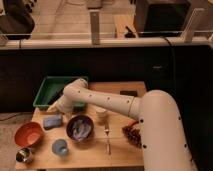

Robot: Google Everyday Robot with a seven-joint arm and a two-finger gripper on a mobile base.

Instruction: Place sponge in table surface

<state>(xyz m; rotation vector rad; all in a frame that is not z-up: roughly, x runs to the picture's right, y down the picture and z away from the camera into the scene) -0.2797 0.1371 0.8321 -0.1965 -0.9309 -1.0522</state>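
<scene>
Where the sponge (52,121) lies—tool (56,109) just above.

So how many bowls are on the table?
3: an orange bowl at the left edge, a small metal bowl just in front of it, and a dark bowl mid-table. The arm may hide more. The gripper sits above the blue sponge.
</scene>
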